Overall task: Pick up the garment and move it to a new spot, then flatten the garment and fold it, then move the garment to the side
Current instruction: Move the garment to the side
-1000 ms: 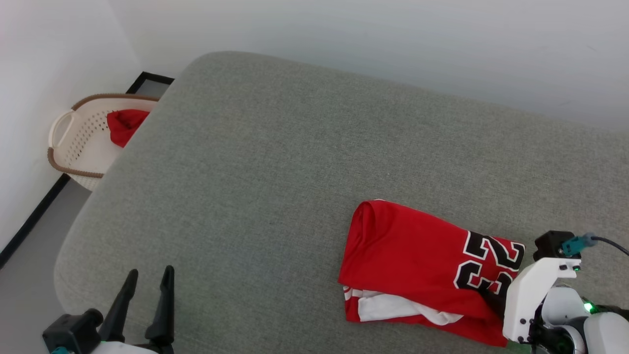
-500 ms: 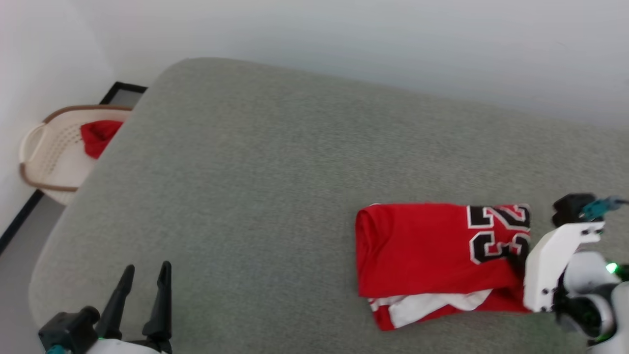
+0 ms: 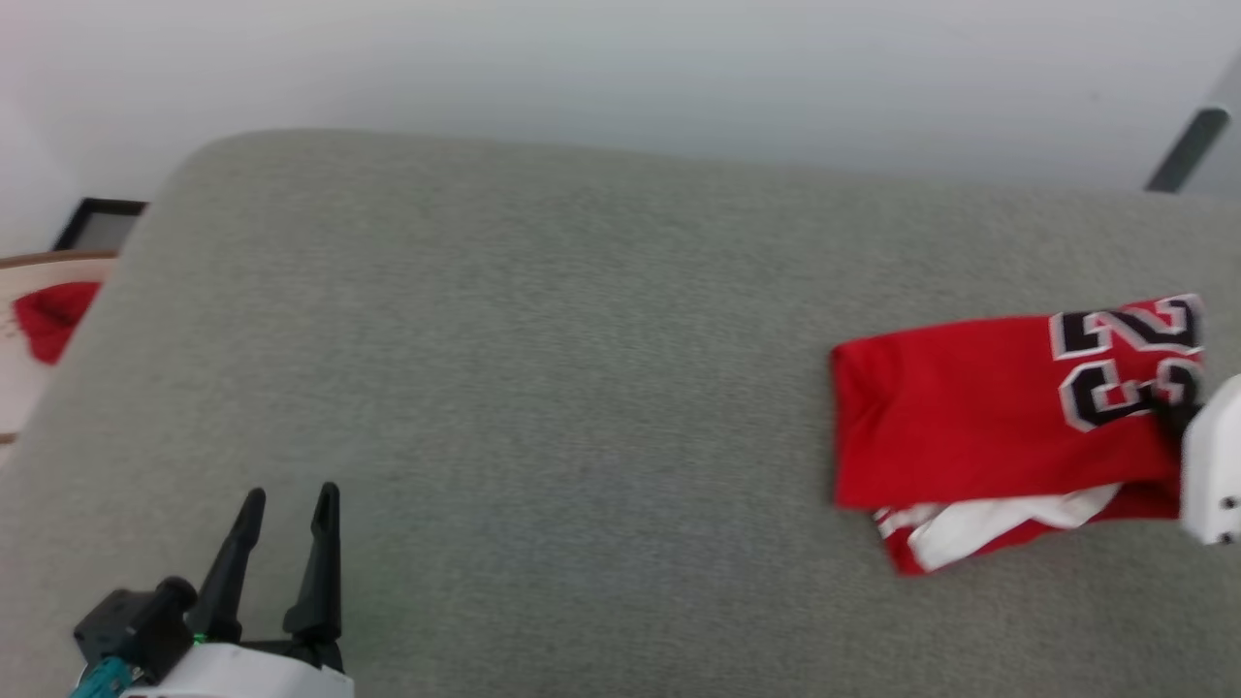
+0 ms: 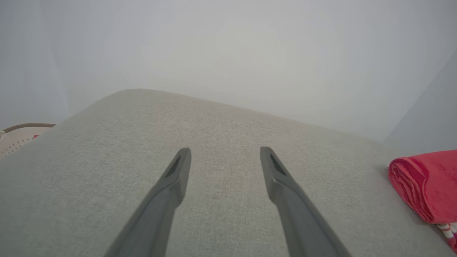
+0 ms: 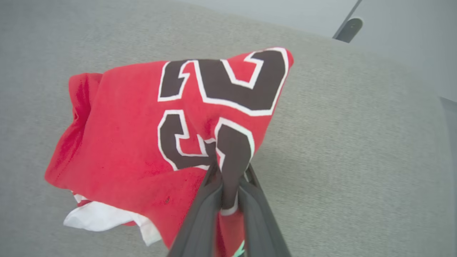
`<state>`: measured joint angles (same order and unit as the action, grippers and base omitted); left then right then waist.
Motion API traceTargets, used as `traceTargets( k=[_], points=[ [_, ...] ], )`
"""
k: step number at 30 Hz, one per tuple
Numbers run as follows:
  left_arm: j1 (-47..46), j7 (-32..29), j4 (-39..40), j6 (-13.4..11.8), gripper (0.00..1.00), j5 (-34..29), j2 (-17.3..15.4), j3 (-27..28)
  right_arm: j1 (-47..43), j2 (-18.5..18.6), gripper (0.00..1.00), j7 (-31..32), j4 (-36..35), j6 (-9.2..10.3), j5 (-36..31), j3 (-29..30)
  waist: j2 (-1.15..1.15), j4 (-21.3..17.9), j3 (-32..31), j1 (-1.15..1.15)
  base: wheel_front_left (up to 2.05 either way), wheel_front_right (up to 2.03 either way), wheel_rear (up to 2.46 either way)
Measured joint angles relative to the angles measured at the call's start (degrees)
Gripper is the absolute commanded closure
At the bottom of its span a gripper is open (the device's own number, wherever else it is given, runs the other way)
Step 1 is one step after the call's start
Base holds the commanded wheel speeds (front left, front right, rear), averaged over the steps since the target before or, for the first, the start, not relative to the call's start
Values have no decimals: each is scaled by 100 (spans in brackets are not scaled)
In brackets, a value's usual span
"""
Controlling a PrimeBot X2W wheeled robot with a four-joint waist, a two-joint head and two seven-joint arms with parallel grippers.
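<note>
Right gripper [image 5: 230, 171] clamped on the numbered edge of the folded garment [image 3: 970, 417]. Garment is at the far right of the grey padded surface [image 3: 543, 339]. Left gripper [image 3: 291, 494] fingers apart, empty, near-left corner.

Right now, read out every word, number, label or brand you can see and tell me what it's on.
"23": large black digits edged in white, on the red garment; the 3 is partly bunched in the right pincer.
No other word, label or brand can be read.
</note>
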<state>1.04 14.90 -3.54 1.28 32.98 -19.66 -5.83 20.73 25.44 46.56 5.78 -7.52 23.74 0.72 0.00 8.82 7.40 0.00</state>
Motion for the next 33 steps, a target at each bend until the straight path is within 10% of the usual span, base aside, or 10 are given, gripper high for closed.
traceTargets(
  k=[33],
  points=[
    [-1046,-27,126,130,0,-333,-83,-123,2346,2186,100,-2287,2672,0,-37,-1306,0,-1244,1479,0,0,0,0]
  ],
)
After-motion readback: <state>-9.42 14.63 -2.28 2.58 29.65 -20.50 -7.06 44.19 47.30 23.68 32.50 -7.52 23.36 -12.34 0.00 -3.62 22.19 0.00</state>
